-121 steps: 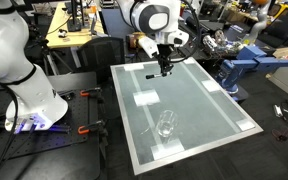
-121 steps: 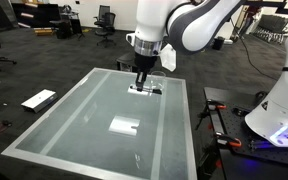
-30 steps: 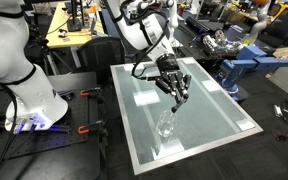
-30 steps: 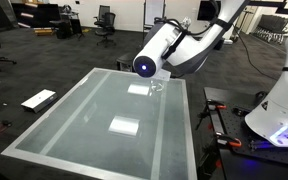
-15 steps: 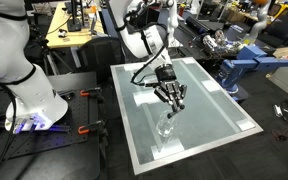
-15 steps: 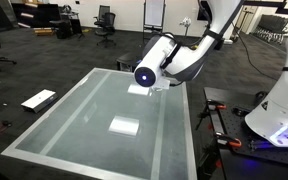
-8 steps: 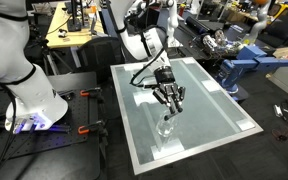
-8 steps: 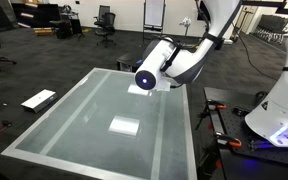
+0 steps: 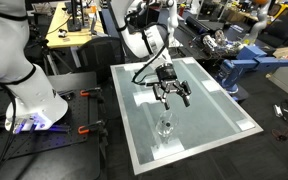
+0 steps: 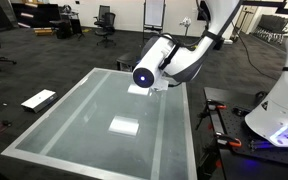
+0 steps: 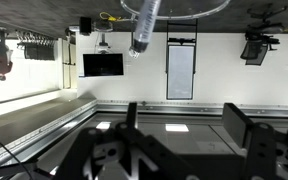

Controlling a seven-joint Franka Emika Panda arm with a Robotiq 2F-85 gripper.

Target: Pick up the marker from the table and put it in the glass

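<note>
We see the end effector (image 9: 178,97) spread empty at 12 o'clock of the glass (image 9: 165,127) on the counter (image 9: 220,106), placed so a release lands inside.

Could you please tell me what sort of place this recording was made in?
Most likely a robotics lab or workshop: wooden workbenches crowded with equipment, an office chair in the open floor behind, and a second white robot arm standing beside the table.

Well behind the pincer (image 9: 174,97), a cluttered wooden workbench (image 9: 72,36); out to its side, well apart, a blue machine (image 9: 236,68); far beyond, an office chair (image 10: 105,20) and a flat white panel (image 10: 38,100) on the floor (image 10: 24,62); wall screen (image 11: 102,65) ahead in wrist view.
</note>
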